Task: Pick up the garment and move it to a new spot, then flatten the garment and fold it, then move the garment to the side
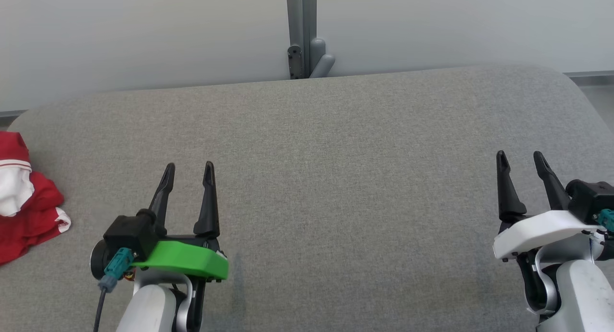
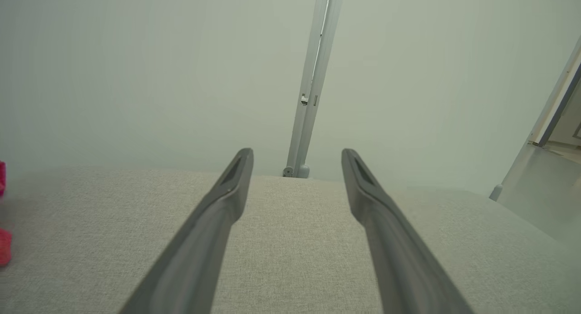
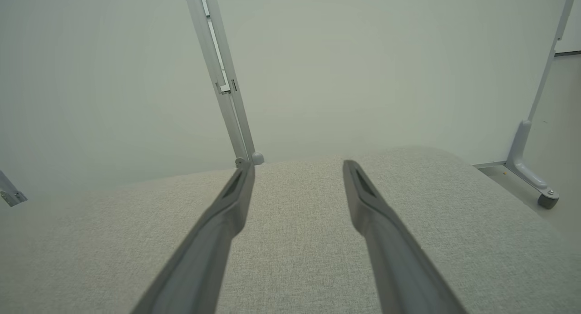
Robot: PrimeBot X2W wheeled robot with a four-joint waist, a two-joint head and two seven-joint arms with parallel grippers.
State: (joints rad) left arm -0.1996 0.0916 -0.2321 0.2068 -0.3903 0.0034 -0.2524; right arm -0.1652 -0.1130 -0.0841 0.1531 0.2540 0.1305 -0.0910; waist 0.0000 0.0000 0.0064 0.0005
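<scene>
Where the grey cloth-covered desk reaches its left edge, the garment lies in a crumpled red-and-white heap, partly cut off by the border of the head view. It rests on the desk, well apart from both of my arms, and nothing touches it.

To its right, my left gripper sits above the desk on its green mount. It is released, with its two dark fingers spread and bare grey cloth showing between them.

Past the middle of the desk, a grey post stands upright beyond the far edge, dividing the pale wall behind.

Further right, my right gripper is released too on its white mount, fingers apart with nothing between them, pointing toward the far edge. At the right of my right wrist view, a castor foot stands on the floor beyond the desk's rounded corner.
</scene>
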